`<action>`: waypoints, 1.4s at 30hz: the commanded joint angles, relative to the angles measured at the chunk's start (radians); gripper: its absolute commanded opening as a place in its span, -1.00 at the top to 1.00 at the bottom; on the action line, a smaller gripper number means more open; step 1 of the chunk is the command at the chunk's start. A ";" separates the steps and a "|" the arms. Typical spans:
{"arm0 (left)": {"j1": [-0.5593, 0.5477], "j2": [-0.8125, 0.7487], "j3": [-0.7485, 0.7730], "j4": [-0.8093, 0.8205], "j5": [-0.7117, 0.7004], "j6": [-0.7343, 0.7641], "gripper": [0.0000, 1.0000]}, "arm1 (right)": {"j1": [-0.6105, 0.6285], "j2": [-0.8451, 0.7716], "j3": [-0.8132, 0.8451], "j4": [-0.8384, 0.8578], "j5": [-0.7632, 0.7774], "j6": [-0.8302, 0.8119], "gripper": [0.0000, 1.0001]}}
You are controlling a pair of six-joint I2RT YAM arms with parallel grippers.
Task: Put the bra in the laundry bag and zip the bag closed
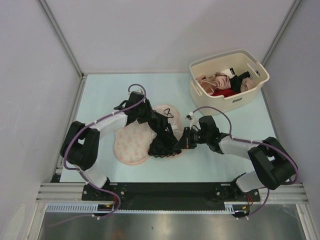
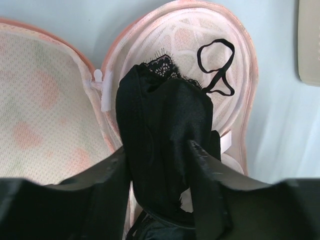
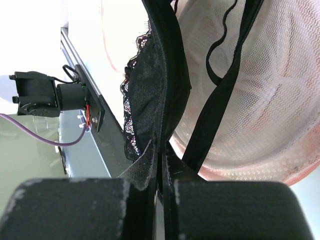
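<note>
The laundry bag (image 1: 131,146) lies open on the table, both pale mesh lobes up, and also shows in the left wrist view (image 2: 45,100) and the right wrist view (image 3: 265,100). The black lacy bra (image 1: 161,146) is bunched over the bag's near middle. My left gripper (image 1: 152,118) comes from the far left, and its jaws (image 2: 157,160) close on the folded bra (image 2: 165,115). A thin strap loop (image 2: 216,65) lies on the right lobe. My right gripper (image 1: 180,143) comes from the right, shut (image 3: 162,155) on the bra's edge (image 3: 160,75).
A cream basket (image 1: 225,102) with pink, red, beige and black garments stands at the back right; its edge shows in the left wrist view (image 2: 310,40). Grey walls enclose the table on three sides. The metal rail with the arm bases (image 1: 170,192) runs along the near edge.
</note>
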 commanded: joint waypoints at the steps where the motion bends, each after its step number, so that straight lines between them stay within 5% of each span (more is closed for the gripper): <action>1: 0.007 -0.007 0.053 -0.020 -0.011 0.056 0.12 | 0.007 -0.035 0.036 -0.029 0.013 -0.037 1.00; 5: 0.005 -0.056 0.043 -0.018 -0.037 0.077 0.68 | 0.009 -0.038 0.039 -0.040 0.021 -0.046 1.00; 11: 0.004 -0.202 0.020 -0.023 -0.057 0.114 1.00 | 0.009 -0.058 0.088 -0.156 0.087 -0.120 1.00; 19: -0.031 -0.511 -0.077 -0.001 -0.258 0.090 1.00 | 0.007 -0.043 0.214 -0.266 0.255 -0.169 1.00; 26: -0.036 -0.639 -0.122 -0.036 -0.275 -0.070 1.00 | 0.044 0.016 0.366 -0.152 0.528 -0.420 0.96; 29: -0.036 -0.627 -0.093 -0.081 -0.272 -0.122 1.00 | 0.139 -0.003 0.319 0.027 0.896 -0.660 0.71; 30: -0.036 -0.627 -0.096 -0.081 -0.277 -0.146 1.00 | 0.154 -0.006 0.291 0.112 1.040 -0.739 0.16; 32: -0.036 -0.628 -0.111 -0.058 -0.281 -0.165 1.00 | 0.156 0.006 0.309 0.199 1.105 -0.727 -0.28; 35: -0.036 -0.627 -0.167 -0.028 -0.300 -0.213 1.00 | 0.142 0.029 0.496 -0.127 1.064 -0.566 -0.44; 40: -0.034 -0.627 -0.286 0.080 -0.271 -0.220 0.99 | 0.164 -0.047 0.379 -0.302 0.910 -0.385 -0.68; 42: -0.033 -0.640 -0.321 0.091 -0.266 -0.208 1.00 | 0.138 -0.114 0.323 -0.310 0.716 -0.267 -0.75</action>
